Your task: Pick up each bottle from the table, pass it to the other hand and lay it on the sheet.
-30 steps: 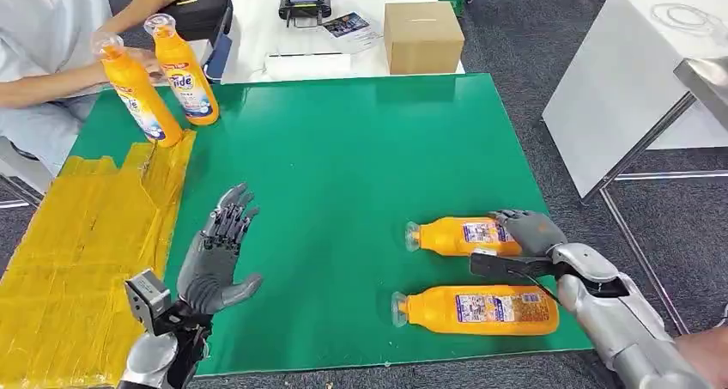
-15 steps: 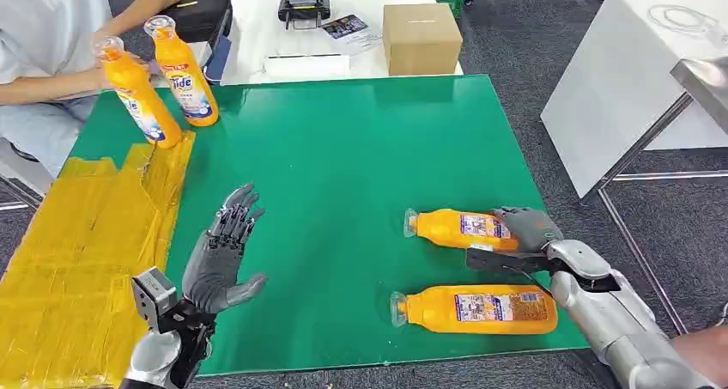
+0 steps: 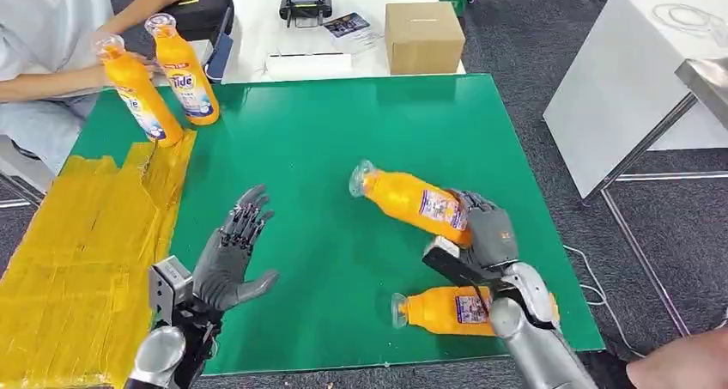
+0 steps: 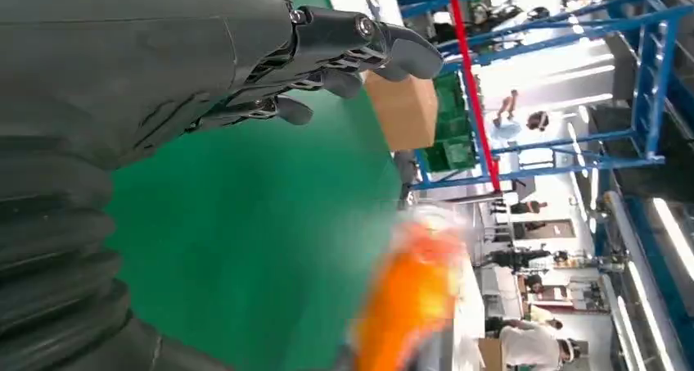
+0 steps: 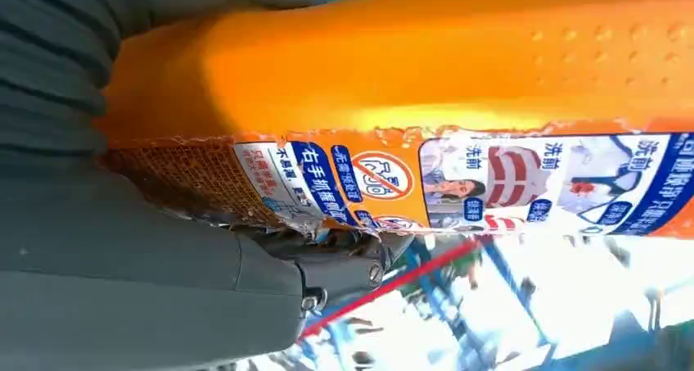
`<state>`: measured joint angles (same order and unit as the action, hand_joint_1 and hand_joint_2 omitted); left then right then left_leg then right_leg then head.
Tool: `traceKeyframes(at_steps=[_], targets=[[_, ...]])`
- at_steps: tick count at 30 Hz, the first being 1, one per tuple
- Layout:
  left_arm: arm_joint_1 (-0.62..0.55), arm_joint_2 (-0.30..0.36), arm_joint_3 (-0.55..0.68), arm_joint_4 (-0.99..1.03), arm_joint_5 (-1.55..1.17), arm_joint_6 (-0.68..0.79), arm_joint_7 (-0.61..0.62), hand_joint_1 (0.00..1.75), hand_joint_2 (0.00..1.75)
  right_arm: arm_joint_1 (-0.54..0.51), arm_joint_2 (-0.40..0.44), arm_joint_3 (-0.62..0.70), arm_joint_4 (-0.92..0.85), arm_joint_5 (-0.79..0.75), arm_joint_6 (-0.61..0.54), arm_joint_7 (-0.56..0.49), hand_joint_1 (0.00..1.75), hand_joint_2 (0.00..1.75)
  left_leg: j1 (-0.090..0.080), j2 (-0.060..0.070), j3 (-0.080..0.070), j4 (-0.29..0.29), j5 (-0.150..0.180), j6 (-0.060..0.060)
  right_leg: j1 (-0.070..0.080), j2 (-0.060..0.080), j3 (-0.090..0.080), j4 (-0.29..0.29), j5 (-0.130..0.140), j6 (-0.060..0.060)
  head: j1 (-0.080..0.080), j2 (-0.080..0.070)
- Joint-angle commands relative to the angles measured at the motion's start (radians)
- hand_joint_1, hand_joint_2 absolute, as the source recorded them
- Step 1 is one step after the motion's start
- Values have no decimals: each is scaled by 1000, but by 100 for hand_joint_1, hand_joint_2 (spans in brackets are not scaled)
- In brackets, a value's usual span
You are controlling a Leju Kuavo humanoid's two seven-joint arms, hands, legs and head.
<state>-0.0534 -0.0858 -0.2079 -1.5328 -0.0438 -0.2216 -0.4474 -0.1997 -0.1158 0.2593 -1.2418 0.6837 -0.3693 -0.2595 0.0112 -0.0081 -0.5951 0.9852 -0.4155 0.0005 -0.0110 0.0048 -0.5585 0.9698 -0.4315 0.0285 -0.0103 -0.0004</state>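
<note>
My right hand (image 3: 485,230) grips an orange bottle (image 3: 403,198) by its base and holds it up over the green table (image 3: 343,140), cap pointing left and away. The right wrist view shows that orange bottle (image 5: 458,101) close up against my right hand (image 5: 164,264). A second orange bottle (image 3: 442,310) lies on its side near the table's front edge, partly behind my right arm. My left hand (image 3: 230,256) is open, fingers spread, palm up above the table beside the yellow sheet (image 3: 77,234). The left wrist view shows my left hand (image 4: 245,52) and a blurred orange bottle (image 4: 409,297).
A person at the far left sits behind two upright orange bottles (image 3: 137,84) (image 3: 185,67) near the sheet's far end. A cardboard box (image 3: 422,35) and a black device (image 3: 305,8) sit on the white table behind. A white table (image 3: 635,71) stands to the right.
My right hand has lifted the farther lying bottle off the table and swung it left and up. My left hand has edged slightly right and forward.
</note>
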Motion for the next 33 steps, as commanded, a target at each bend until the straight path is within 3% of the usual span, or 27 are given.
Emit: traceKeyframes(at_steps=[1,5,9,11,28,29,33], targets=[[-132,14,-80,155,42,13,47,0,175,87,253,-130,-267,-275,6,-152,175,175,-1,-1,0,0,0,0,0,-1,1,1,-1,-1,0,0],[-158,12,-108,173,48,12,55,0,175,58,268,-77,-226,-319,47,-163,175,175,0,1,2,0,-1,0,0,0,3,0,-1,-1,0,0],[-188,9,-140,195,77,-16,64,0,175,-6,310,4,-68,-354,143,-141,175,175,0,1,5,0,-2,0,1,0,5,-1,-2,-2,0,0],[-193,9,-147,198,79,-16,65,0,175,-21,328,19,-20,-351,127,-155,175,175,0,3,4,0,-1,0,0,2,4,-1,0,-1,1,0],[-191,13,-149,196,81,-15,65,0,175,-19,317,21,-27,-356,126,-158,175,175,0,1,2,-1,-1,0,0,0,3,-1,-1,-1,1,0],[-196,14,-151,201,98,-26,67,0,175,-27,313,45,-8,-370,191,-129,175,175,0,1,4,0,-2,0,0,-1,5,-1,-1,-1,1,0],[-241,1,-177,246,135,-58,75,0,175,-111,385,153,233,-342,229,-137,175,175,0,3,3,-1,-1,-1,0,2,3,-1,0,-1,1,0]])
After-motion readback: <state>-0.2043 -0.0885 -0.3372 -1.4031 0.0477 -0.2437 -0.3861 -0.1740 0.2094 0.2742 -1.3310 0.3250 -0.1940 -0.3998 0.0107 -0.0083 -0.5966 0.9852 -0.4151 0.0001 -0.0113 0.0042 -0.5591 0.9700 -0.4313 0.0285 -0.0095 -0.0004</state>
